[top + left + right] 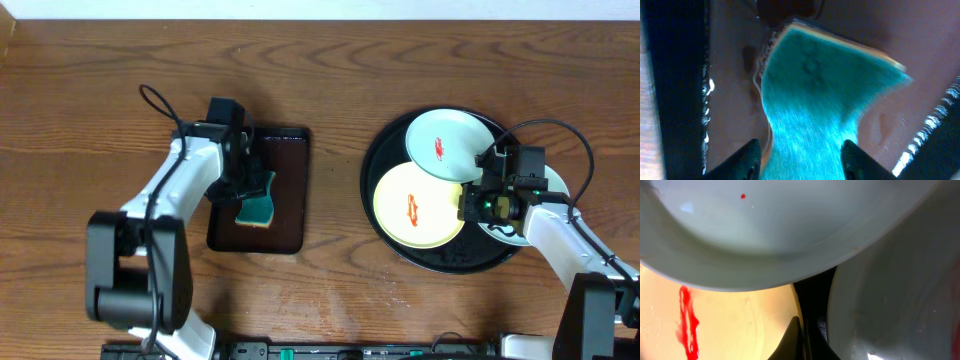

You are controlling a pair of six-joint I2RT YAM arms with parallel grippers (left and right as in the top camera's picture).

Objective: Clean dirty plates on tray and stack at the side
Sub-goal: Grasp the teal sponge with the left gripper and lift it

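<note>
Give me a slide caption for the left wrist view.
Left gripper closing on a teal sponge over the dark-brown tray.

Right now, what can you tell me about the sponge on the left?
The sponge is teal on top with a thin yellowish layer along its edge. It looks soft and has a narrow waist. It lies on the dark-brown tray. The left gripper straddles that waist, its fingers on either side.

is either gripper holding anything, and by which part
The left gripper is closing around the sponge's narrow waist but doesn't hold it yet. The right gripper is shut and holds nothing.
</note>
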